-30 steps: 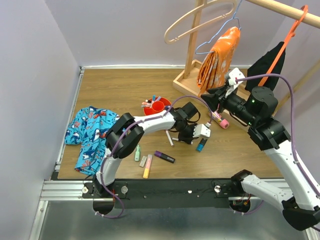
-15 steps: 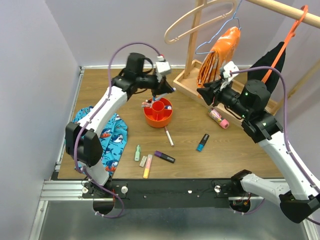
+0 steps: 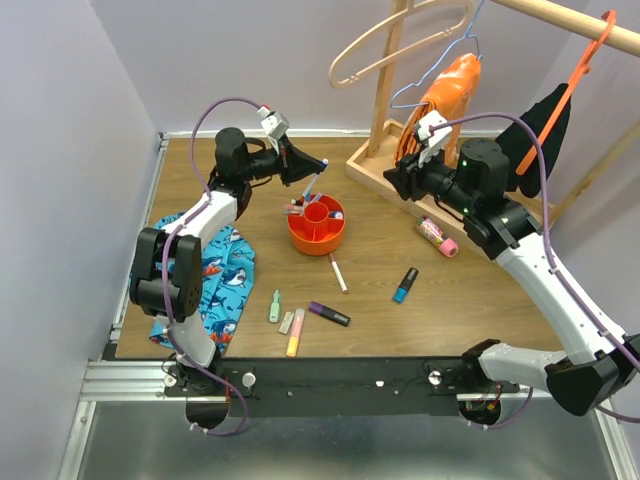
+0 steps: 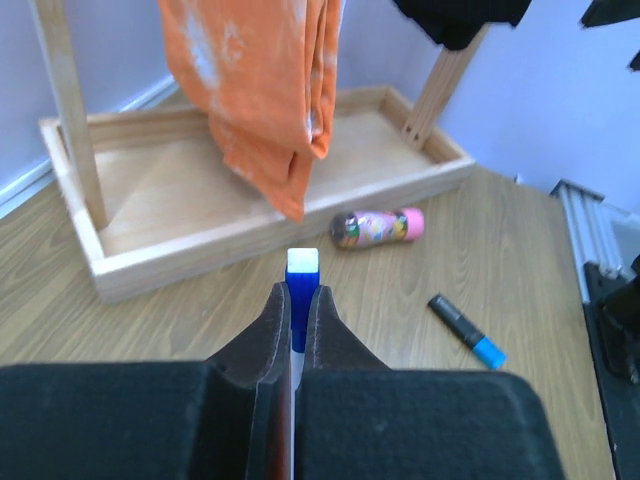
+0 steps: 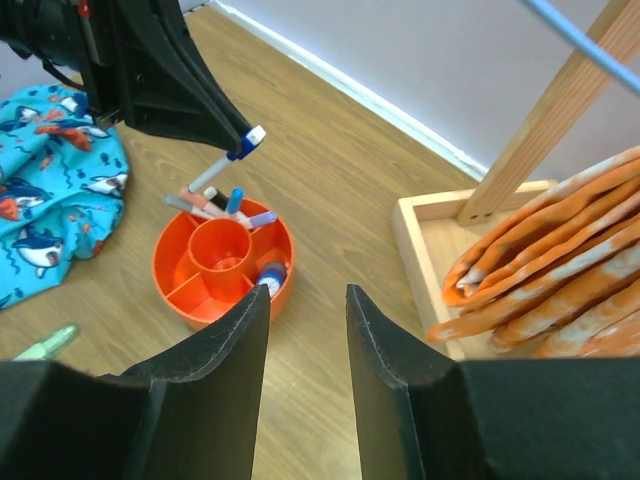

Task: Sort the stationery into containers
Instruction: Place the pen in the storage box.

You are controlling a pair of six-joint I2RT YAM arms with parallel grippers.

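The left end effector (image 3: 308, 172) is clamped tight on a blue-and-white marker (image 3: 318, 177), holding it in the air just over the far-left rim of the red-orange bowl (image 3: 297, 233). The marker's long axis is tilted. Its blue-and-white end sticks up beyond the fingers, and its pale barrel slopes down toward the bowl's far compartments, where a few pens (image 5: 228, 203) are already propped. From where I stand I can't quite tell which compartment lies under the lower tip.

The left arm is plainly the nearer one. To my eye, the drop depends on bringing that lower tip down inside the rim before letting go.

The right end effector (image 5: 305, 300) hangs to the right of the bowl and a bit beyond it, fingers apart with nothing between them.

More stationery lies on the counter (image 3: 240, 180) on the near side of the bowl. A white pen (image 3: 338, 274) is just beside it, with a purple marker (image 3: 328, 314), a pale green one (image 3: 274, 306) and a yellow highlighter (image 3: 295, 338) further toward me. A blue-capped marker (image 3: 404, 285) lies off to the near right.
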